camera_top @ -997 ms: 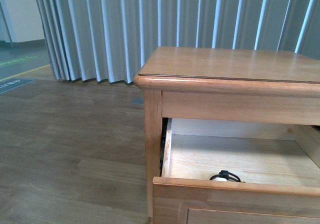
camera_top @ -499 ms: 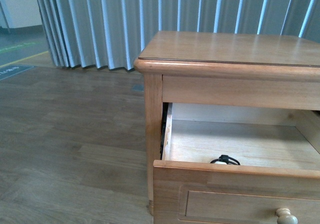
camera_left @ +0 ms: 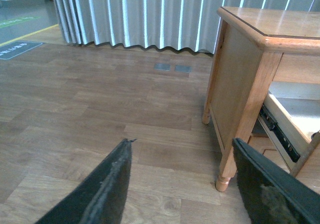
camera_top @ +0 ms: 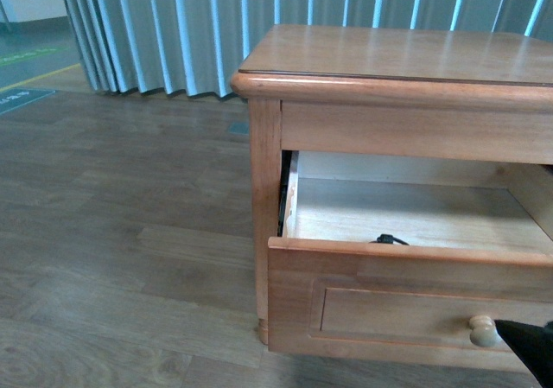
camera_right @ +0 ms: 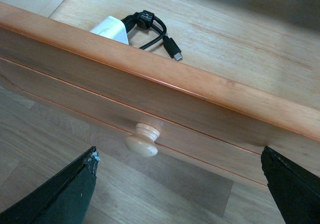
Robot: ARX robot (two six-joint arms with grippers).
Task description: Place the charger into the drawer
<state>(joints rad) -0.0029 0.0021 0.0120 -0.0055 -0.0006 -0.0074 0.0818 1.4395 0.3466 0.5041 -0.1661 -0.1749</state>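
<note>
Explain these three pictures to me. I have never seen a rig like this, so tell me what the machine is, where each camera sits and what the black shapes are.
This is a robot with two arms, each ending in a two-fingered claw. The front view comes from a camera on its body and shows a wooden cabinet on a wood floor, its upper drawer pulled open. The other two cameras sit on the wrists, so the black shapes at their edges are claw fingers. The left claw is open and empty, over the floor beside the cabinet. The right claw, also open and empty, faces the drawer front and its pale knob. Inside the drawer lies the white charger with its black cable.
</note>
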